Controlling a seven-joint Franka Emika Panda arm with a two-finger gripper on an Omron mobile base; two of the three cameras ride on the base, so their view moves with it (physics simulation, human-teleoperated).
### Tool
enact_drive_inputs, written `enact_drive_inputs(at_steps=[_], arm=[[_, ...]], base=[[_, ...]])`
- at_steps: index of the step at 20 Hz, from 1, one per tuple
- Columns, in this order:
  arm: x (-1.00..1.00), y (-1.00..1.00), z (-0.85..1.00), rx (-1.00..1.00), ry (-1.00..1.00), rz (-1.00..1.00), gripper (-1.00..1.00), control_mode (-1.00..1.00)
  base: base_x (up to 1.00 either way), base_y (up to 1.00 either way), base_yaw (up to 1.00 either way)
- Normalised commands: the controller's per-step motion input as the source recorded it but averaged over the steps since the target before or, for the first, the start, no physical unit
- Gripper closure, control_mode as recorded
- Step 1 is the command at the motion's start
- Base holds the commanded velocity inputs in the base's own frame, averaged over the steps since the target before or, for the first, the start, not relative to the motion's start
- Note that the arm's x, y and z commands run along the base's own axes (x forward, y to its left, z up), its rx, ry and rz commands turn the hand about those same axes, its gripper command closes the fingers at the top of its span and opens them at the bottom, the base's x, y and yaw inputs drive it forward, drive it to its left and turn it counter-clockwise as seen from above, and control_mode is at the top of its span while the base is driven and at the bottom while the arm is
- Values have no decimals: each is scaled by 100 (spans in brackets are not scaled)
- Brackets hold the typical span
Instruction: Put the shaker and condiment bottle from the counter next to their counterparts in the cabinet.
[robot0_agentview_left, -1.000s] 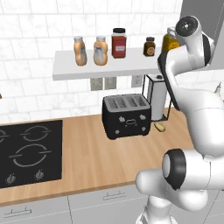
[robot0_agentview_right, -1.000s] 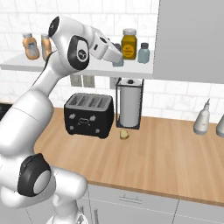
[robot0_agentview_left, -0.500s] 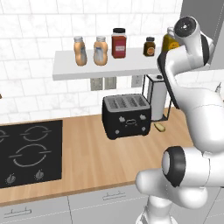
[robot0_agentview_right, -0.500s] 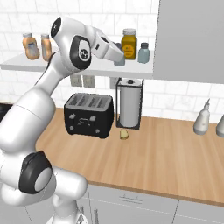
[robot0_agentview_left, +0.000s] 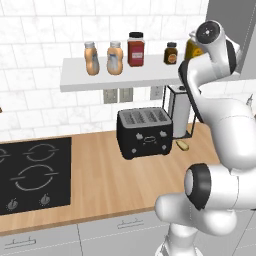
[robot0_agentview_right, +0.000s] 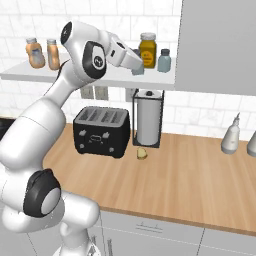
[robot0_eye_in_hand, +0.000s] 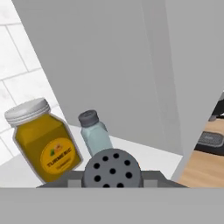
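Observation:
My gripper (robot0_agentview_right: 134, 66) is shut on the shaker (robot0_agentview_right: 138, 69), holding it just above the cabinet shelf (robot0_agentview_right: 100, 76). From the hand, its dark holed cap (robot0_eye_in_hand: 112, 168) sits between my fingertips. The matching shaker (robot0_agentview_right: 163, 61) (robot0_eye_in_hand: 94, 133) stands a little further right on the shelf, beside an amber jar (robot0_agentview_right: 147, 50) (robot0_eye_in_hand: 41, 140). Two peach-orange condiment bottles (robot0_agentview_left: 91, 58) (robot0_agentview_left: 115, 58) stand side by side at the shelf's left end.
A red jar (robot0_agentview_left: 135, 49) and a small dark jar (robot0_agentview_left: 171, 53) stand mid-shelf. The tall grey cupboard panel (robot0_agentview_right: 220, 45) closes the shelf's right end. On the counter below are a black toaster (robot0_agentview_left: 145, 131), a paper towel holder (robot0_agentview_right: 148, 117) and a cooktop (robot0_agentview_left: 30, 172).

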Motion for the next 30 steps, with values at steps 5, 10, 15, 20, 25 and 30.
enact_drive_inputs(at_steps=[5, 10, 15, 20, 25, 30], arm=[[8, 0, -14, -3, 0, 0, 100, -100], [6, -4, -9, -1, 0, 0, 100, -100], [13, -7, -1, 0, 0, 0, 100, -100], [13, -8, -1, 0, 0, 0, 100, -100], [13, -2, -6, 0, 0, 0, 100, -100], [16, 0, -7, -2, 0, 0, 100, -100]], base=[[0, 0, 0], [0, 0, 0], [0, 0, 0], [0, 0, 0], [0, 0, 0], [0, 0, 0]])
